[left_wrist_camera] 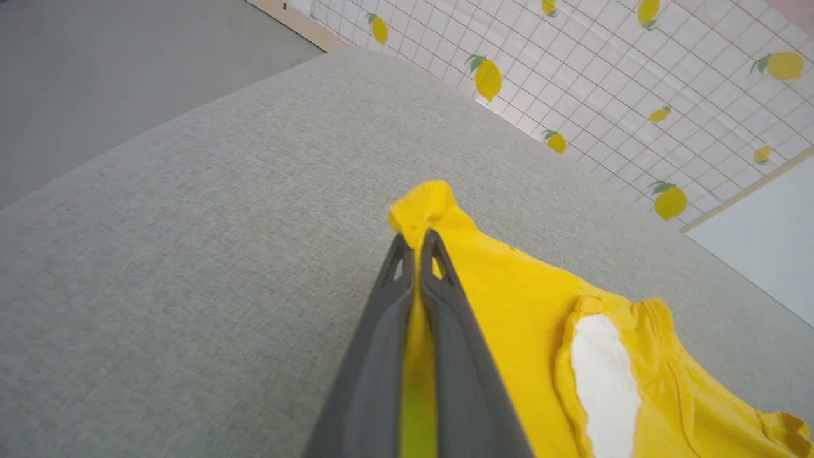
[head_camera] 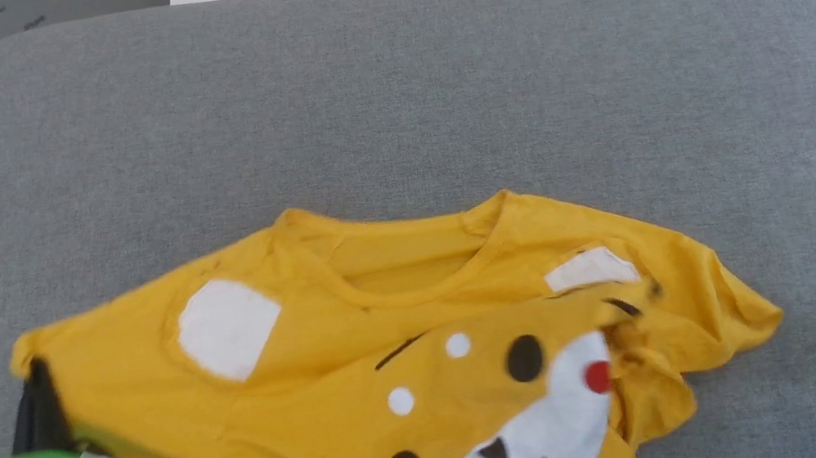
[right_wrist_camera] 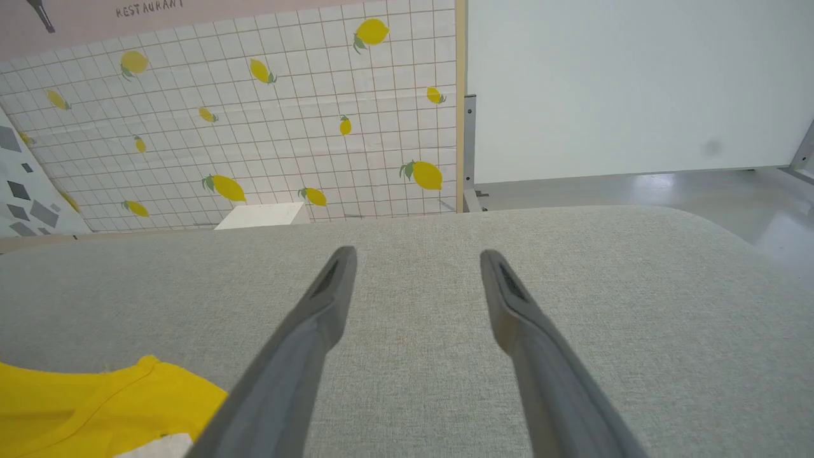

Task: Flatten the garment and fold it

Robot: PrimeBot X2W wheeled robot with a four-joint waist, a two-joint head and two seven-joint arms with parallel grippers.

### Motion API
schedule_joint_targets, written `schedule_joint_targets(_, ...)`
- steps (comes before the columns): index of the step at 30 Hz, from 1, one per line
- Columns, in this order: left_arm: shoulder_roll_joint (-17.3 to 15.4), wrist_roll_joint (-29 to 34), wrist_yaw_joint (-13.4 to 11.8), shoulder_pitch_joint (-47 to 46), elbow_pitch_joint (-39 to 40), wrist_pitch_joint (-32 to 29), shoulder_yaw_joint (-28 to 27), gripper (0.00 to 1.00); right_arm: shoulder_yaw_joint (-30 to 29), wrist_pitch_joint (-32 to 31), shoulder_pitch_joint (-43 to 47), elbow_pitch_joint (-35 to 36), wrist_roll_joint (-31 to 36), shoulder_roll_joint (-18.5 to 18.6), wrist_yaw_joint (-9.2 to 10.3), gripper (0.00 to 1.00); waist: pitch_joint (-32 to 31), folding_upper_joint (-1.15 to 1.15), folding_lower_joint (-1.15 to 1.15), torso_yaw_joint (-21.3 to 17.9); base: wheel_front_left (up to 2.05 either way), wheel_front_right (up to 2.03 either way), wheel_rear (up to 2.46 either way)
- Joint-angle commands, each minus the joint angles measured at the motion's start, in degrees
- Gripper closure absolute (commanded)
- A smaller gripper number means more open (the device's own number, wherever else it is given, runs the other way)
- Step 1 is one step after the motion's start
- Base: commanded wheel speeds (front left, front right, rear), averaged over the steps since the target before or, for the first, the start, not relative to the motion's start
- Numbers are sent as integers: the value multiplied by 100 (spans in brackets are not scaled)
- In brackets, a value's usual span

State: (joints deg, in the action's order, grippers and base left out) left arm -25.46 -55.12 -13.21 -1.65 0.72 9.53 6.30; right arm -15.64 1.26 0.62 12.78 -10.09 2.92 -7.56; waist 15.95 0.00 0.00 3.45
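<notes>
L gripper jaws pinched tight on garment sleeve tip; R gripper jaws wide apart, holding nothing, above grey worktop, just beside garment.

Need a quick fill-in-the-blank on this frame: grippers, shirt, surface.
1. The left gripper is ____ on one end of the garment.
2. The right gripper has its jaws ____, holding nothing.
3. The garment lies on a ____ padded surface.
4. Its print has white dots, black dots and one ____ dot.
Missing words: shut; open; grey; red.
</notes>
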Motion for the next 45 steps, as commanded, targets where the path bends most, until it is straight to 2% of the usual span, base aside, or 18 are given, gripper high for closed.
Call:
schedule_joint_targets(1,-49,-66,-83,226,140,81,-141,100,5,-18,76,-31,-5,-4,8,0,5,0,0,13,0,0,0)
schedule_joint_targets(8,-75,-23,-385,783,680,265,-507,100,249,-602,295,-47,130,-4,8,0,5,0,0,103,0,0,0)
schedule_joint_targets(20,-72,99,-300,455,771,42,-81,100,563,-1792,426,-316,295,-4,8,0,39,0,0,146,0,0,0)
schedule_joint_targets(26,-63,119,-261,387,708,-12,36,100,766,-1930,336,-573,218,-4,8,0,-12,0,0,161,0,0,0)
schedule_joint_targets(36,-30,119,-208,357,674,-61,172,100,951,-1884,-11,-1445,183,-4,8,0,-12,0,0,234,0,0,0)
schedule_joint_targets(37,-29,125,-206,345,680,-69,191,100,913,-1885,-66,-1545,125,-4,8,60,-2,0,0,242,0,0,0)
schedule_joint_targets(38,-28,131,-206,334,683,-77,206,100,867,-1886,-106,-1617,98,-4,8,100,5,0,0,250,0,0,0)
schedule_joint_targets(45,-75,218,-251,263,758,-124,280,100,613,-1696,-327,-1783,-49,-4,8,100,-20,0,0,262,0,0,0)
